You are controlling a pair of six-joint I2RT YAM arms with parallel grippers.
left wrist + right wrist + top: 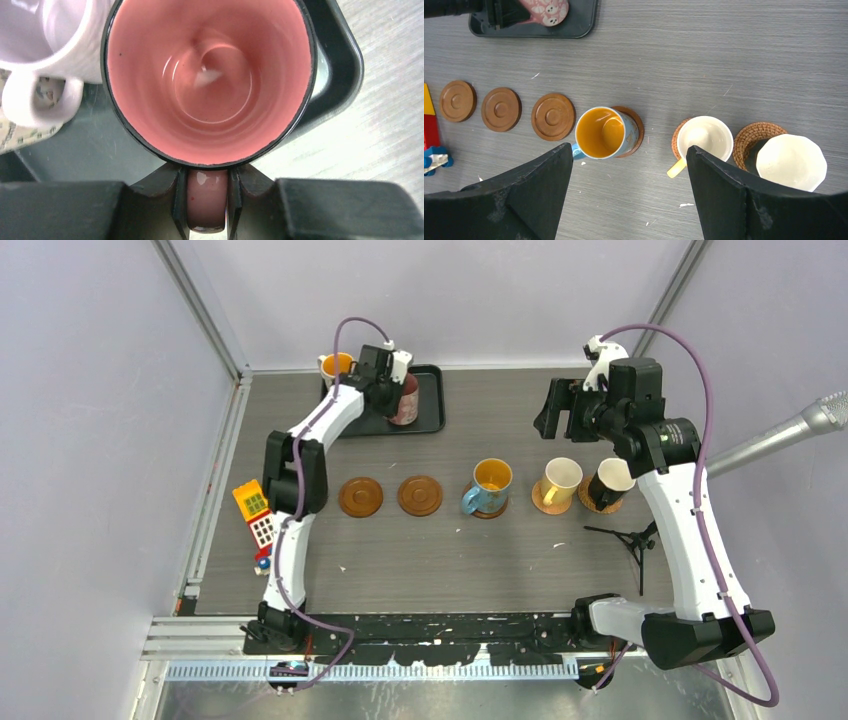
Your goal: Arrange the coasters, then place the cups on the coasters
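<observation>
Far left: a toy house of coloured blocks [254, 517] lies near the table's left edge.
Back left: a black tray [432, 410] holds the lilac mug [30, 45], the pink mug [210, 75] and, at its far left corner, the white mug [337, 365] with an orange inside.
Left claw [207, 175]: nearly closed, its two fingers pressed against either side of the pink mug's handle; the mug stands upright over the tray, beside the lilac one.
Front row, left: three bare coasters [500, 109] lie in a line, well apart from the tray.
Front row, centre: the blue mug [490, 487], orange inside, stands on a wooden coaster [636, 125], just beside the last bare disc.
Right claw [563, 410]: spread wide and holding nothing, hanging above the table behind the row.
Front row, right: the cream-yellow mug [560, 483] and the black mug [610, 483], white inside, each stand on a woven-looking coaster [754, 135], side by side.
Far right: a small black tripod [630, 537] lies on the table.
</observation>
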